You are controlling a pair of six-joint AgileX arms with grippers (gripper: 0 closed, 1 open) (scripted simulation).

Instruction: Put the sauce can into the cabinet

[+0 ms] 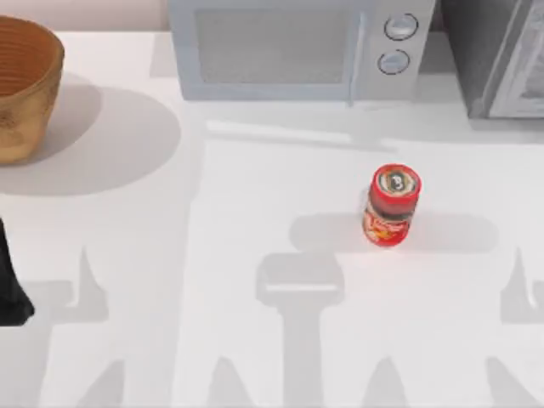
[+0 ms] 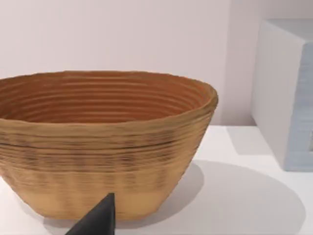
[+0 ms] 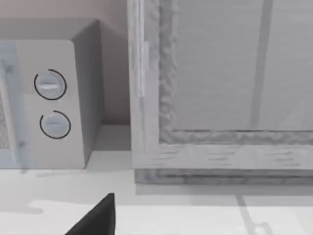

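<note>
Sauce can [image 1: 392, 205]: not yet stowed. Cabinet [image 1: 501, 55], far right, front panel apparently closed. Microwave [image 1: 297, 47], far centre. Woven basket [image 1: 25, 85], far left. The can stands upright, right of centre, untouched. Left arm [image 1: 10, 285] parked at the left edge; whether either gripper is open cannot be told. Everything remains to do.

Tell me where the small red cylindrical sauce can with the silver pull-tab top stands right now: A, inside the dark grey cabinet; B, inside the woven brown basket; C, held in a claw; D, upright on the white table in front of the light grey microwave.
D: the small red sauce can stands upright on the white table, in front of the light grey microwave.
</note>
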